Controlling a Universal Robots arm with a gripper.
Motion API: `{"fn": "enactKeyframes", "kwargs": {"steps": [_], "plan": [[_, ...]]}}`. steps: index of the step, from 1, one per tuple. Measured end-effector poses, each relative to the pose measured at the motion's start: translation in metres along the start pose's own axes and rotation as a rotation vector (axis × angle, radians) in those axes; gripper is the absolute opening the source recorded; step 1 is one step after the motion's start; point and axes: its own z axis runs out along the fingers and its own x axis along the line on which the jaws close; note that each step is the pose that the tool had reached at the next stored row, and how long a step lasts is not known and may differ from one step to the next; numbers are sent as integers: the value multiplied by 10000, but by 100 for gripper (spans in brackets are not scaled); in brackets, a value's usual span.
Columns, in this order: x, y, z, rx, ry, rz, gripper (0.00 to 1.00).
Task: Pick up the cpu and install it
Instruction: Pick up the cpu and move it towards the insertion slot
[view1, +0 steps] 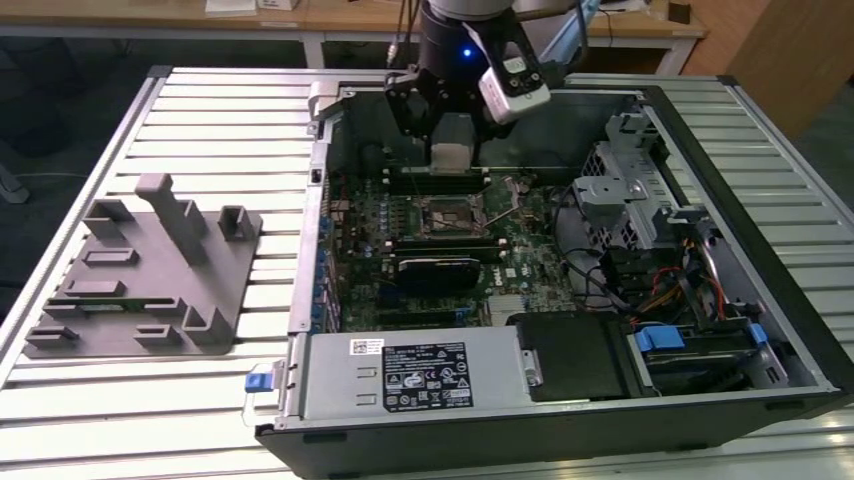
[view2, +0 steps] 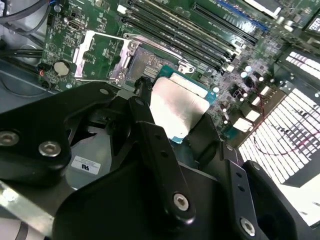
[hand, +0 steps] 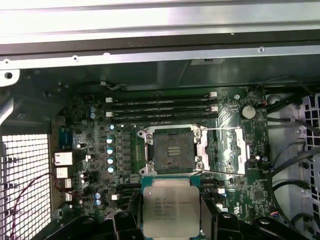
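1. Gripper (view1: 451, 150), in the exterior view, hangs above the socket (view1: 447, 213) inside the computer case (view1: 534, 445).
2. In the second wrist view we see its jaws closed on the cpu (view2: 177, 107), gripping opposite edges.
3. In the first wrist view the cpu's lid carries fine print, which we leave unread. We judge it light, stiff and fragile underneath, so it is best held by the edges.

cpu (hand: 171, 212) near socket (hand: 173, 148), above motherboard (hand: 82, 120) — (inside case (view1: 534, 445))
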Motion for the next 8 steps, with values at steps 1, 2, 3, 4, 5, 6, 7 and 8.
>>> {"fn": "enactKeyframes", "kwargs": {"steps": [1, 2, 3, 4, 5, 6, 7, 8], "plan": [[-6, 2, 17, 1, 0, 0, 55], [-13, 4, 35, 1, 0, 1, 55], [-21, 5, 52, 2, 0, 0, 55], [-28, 5, 69, 1, 0, 1, 55], [-36, 5, 86, 2, 0, 1, 55], [-44, 5, 102, 3, 0, 1, 55], [-53, 5, 117, 4, 0, 0, 55], [-61, 5, 132, 5, 0, 0, 55]]}}
